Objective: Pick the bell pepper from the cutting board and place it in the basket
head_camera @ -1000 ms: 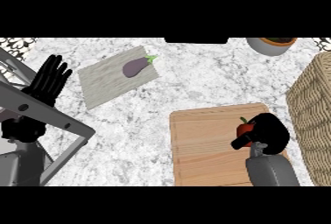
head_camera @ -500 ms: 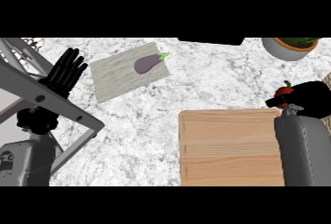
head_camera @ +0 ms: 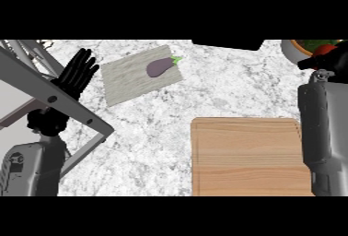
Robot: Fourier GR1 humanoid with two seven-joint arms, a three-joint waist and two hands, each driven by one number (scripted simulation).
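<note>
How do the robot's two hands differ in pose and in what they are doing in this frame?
The left hand shows at the view's left with straight fingers pointing up, holding nothing; the right hand at the upper right edge is curled round the red bell pepper. The left hand rests beside the grey mat with the eggplant; the right hand is beyond the bare cutting board. Both are black on grey forearms.

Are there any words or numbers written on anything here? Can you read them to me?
No, there is nothing to read in this view.
The wooden cutting board has no writing.
The grey mat under the eggplant has no writing.
The marble counter shows only its speckled pattern.
The left hand, the right hand and the forearms carry no labels that can be read.
</note>
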